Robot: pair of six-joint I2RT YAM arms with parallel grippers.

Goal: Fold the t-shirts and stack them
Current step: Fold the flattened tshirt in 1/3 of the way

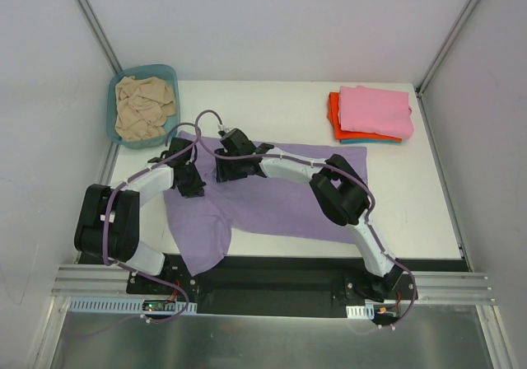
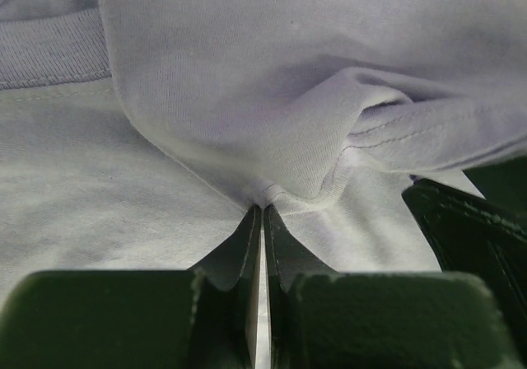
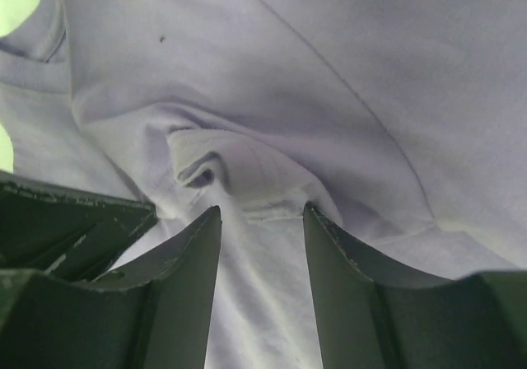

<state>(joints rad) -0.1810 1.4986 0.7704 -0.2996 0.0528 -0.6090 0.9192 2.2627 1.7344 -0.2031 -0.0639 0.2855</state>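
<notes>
A lavender t-shirt point(image 1: 272, 204) lies spread over the middle of the table, one corner hanging off the near edge. My left gripper point(image 1: 189, 184) sits at its far left edge, and in the left wrist view it point(image 2: 263, 208) is shut on a pinched fold of the lavender cloth point(image 2: 247, 97). Just to its right, my right gripper point(image 1: 224, 168) rests on the same edge. Its jaws point(image 3: 262, 212) stand apart astride a raised hem of the cloth point(image 3: 288, 81). A pink t-shirt point(image 1: 376, 109) tops a folded stack over an orange-red one point(image 1: 333, 115). A beige one point(image 1: 144, 107) is crumpled in the basin.
The teal basin point(image 1: 167, 72) stands at the far left corner of the table. The folded stack is at the far right, with a teal sliver point(image 1: 362, 142) at its bottom. Both grippers are close enough that each shows in the other's wrist view.
</notes>
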